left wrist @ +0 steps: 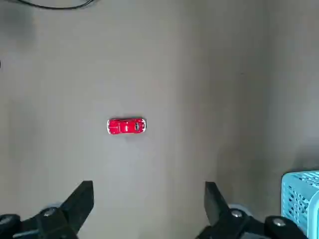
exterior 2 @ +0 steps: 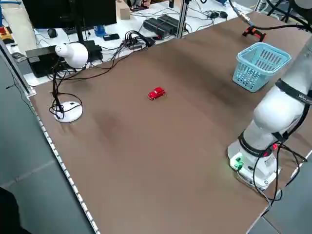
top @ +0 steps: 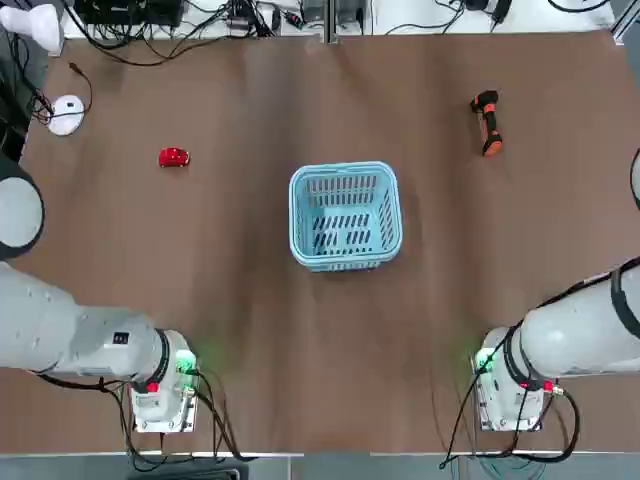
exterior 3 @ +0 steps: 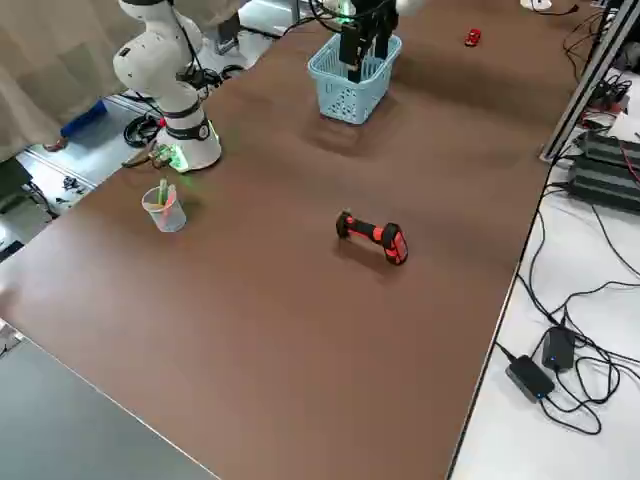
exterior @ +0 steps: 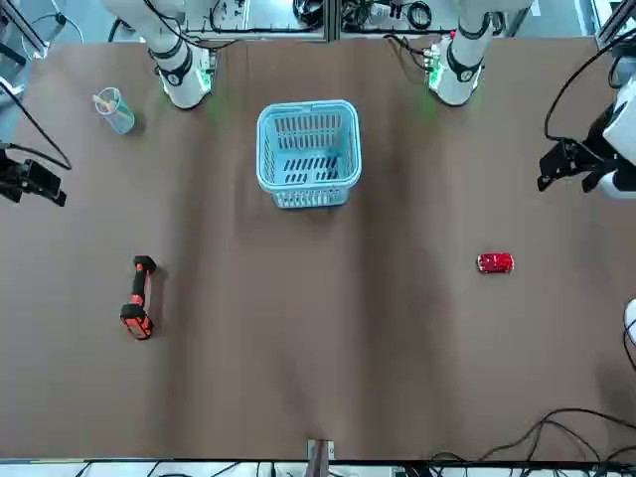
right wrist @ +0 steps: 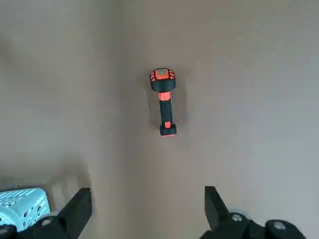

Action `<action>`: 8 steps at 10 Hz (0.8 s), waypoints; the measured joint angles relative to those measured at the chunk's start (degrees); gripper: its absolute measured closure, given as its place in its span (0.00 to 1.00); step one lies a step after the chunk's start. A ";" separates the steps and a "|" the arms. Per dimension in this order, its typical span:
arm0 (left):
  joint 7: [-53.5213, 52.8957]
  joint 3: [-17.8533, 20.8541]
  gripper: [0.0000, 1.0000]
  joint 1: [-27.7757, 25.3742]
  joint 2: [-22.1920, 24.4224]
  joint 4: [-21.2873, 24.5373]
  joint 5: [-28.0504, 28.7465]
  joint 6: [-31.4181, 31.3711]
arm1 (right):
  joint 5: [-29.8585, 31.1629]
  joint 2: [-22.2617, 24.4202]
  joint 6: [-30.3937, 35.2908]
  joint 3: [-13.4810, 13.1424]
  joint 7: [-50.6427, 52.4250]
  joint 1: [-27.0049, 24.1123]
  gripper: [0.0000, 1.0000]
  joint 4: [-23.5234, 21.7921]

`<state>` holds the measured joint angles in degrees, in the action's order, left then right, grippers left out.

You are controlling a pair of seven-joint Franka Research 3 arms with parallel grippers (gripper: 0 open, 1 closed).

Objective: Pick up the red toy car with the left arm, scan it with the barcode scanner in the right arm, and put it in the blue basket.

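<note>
We see the blue basket standing upright at the middle of the brown tabletop, and we take it as our landmark. The red toy car sits on its wheels well to the robot's left of the basket and slightly farther from the arm bases, touching nothing. The barcode scanner lies on its side well to the robot's right of the basket, also on the far side, with its black head pointing away from the bases. The left gripper hangs above the tabletop with its fingers spread wide apart and nothing between them; in its wrist view the car lies on the bare surface beyond the fingertips and a corner of the basket shows at the edge. The right gripper likewise hangs with its fingers wide apart and empty, the scanner lying beyond them. A clear plastic cup stands near the right arm's base, and a white desk lamp stands at the tabletop's left edge, far from the basket.
</note>
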<state>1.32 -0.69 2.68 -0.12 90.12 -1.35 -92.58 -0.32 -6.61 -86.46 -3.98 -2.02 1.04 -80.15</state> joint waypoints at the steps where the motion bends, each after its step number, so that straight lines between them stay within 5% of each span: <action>1: 0.00 0.00 0.02 0.00 0.00 0.00 0.00 0.00 | 0.00 0.00 0.00 0.00 0.00 0.00 0.00 0.00; 5: 0.05 0.00 0.01 0.00 0.00 -0.02 0.00 0.00 | 0.00 -0.33 -0.02 0.00 -0.05 0.00 0.00 -0.29; 8: 3.35 0.07 0.01 -0.73 0.00 0.03 0.00 0.18 | -0.03 -7.23 -3.74 0.09 -0.31 0.57 0.00 -0.94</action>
<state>4.67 -0.63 1.95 -0.12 90.15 -1.35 -92.40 -0.35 -13.84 -90.20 -3.88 -2.32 1.61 -81.08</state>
